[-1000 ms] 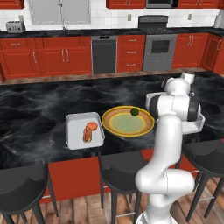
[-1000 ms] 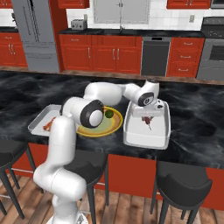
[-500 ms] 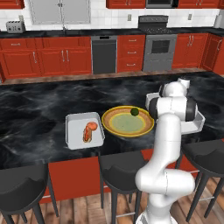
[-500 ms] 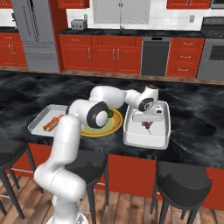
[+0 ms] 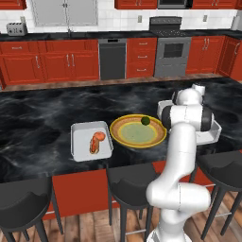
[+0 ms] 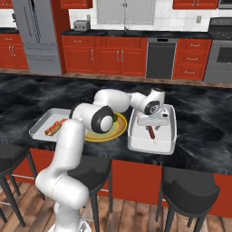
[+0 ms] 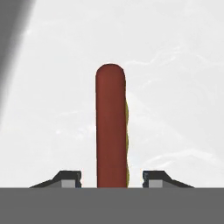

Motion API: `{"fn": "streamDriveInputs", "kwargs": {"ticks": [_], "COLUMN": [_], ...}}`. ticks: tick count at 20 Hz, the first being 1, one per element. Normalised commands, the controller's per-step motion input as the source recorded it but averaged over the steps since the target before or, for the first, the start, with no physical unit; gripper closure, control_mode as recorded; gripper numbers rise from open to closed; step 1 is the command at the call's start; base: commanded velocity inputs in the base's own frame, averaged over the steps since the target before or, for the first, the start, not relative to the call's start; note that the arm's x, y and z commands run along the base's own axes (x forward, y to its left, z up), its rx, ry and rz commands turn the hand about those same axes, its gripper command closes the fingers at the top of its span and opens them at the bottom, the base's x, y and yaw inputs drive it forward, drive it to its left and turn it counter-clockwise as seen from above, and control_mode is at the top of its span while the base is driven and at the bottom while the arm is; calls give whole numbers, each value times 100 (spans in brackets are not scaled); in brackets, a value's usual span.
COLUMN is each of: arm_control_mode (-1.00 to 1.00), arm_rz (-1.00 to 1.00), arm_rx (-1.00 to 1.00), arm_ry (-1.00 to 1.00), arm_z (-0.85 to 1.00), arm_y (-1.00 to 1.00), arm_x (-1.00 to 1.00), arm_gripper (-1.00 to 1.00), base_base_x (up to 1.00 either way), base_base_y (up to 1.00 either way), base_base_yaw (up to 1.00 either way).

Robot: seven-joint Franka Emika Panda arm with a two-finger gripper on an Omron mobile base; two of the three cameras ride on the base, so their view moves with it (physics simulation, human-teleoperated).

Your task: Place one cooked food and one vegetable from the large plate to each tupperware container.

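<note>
The gripper (image 7: 112,178) hangs low over the larger tupperware container (image 6: 166,146), its fingertips (image 7: 70,179) standing apart on either side of a hot dog (image 7: 111,127) with a clear gap on each side, so it is not clamped on it. The hot dog lies on the pale floor of that container, to the right of the large plate (image 5: 122,139), which carries a small dark green vegetable (image 5: 145,120) near its far right rim. On the plate's left, the smaller tupperware container (image 5: 78,147) holds an orange-red cooked food (image 5: 96,142).
</note>
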Motion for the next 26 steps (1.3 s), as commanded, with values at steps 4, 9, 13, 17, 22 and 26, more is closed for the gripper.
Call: {"fn": "streamDriveInputs", "kwargs": {"ticks": [4,9,13,17,22,26], "arm_control_mode": [-100,-100,-100,-100,-100,-100], "arm_rz": [-7,-7,-3,-12,-16,-26], "arm_rx": [-2,0,0,0,0,-9], "arm_ry": [0,-3,-7,-6,-13,-24], "arm_z": [5,89,100,89,61,-5], "arm_y": [5,36,73,100,100,100], "arm_x": [0,-28,-51,-41,-39,17], "arm_gripper": [-100,-100,-100,-100,-100,-100], "base_base_x": [0,0,0,0,0,0], "base_base_y": [0,0,0,0,0,0], "base_base_yaw": [0,0,0,0,0,0]}}
